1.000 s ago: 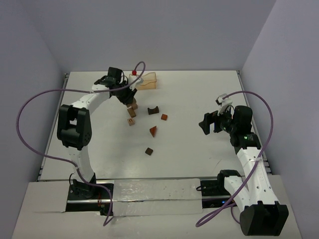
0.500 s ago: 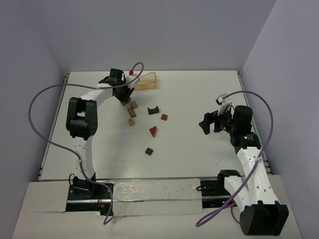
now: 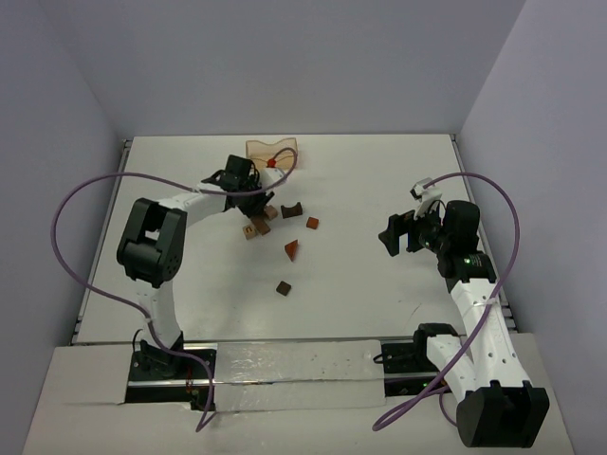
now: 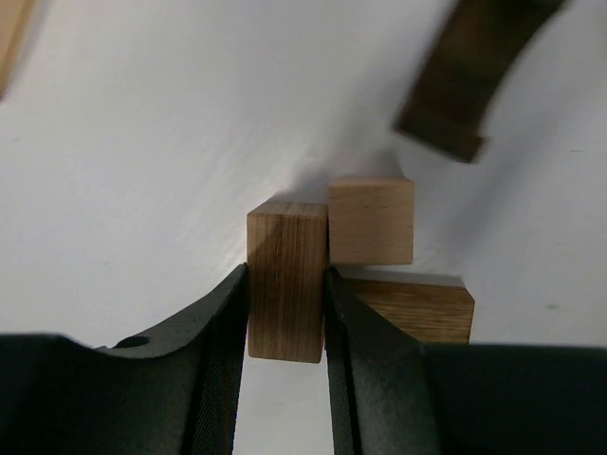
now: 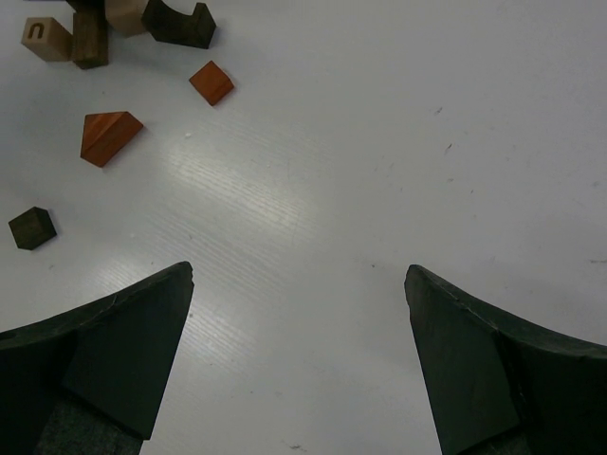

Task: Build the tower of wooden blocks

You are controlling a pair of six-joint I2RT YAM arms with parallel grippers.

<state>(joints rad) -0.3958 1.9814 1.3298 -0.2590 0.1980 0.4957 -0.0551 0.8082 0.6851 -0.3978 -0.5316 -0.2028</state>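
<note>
Overall: bright and even on my end, soft light from overhead, nothing dim.
Top view: sharp enough for me, only faint shadows under the arms.
Right wrist: I get a streaky glare patch on the table [image 5: 285,190]; the right gripper [image 5: 299,275] reads nearly black.
Left wrist: tan block [image 4: 285,280] is crisp, grain showing; dark arched block [image 4: 469,81] is smeared and out of focus; there's a soft grey shadow behind the blocks.

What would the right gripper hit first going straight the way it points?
Likely only the bare table; the right gripper is open with nothing ahead. The orange block lies left of that line, though depth is unclear.
</note>
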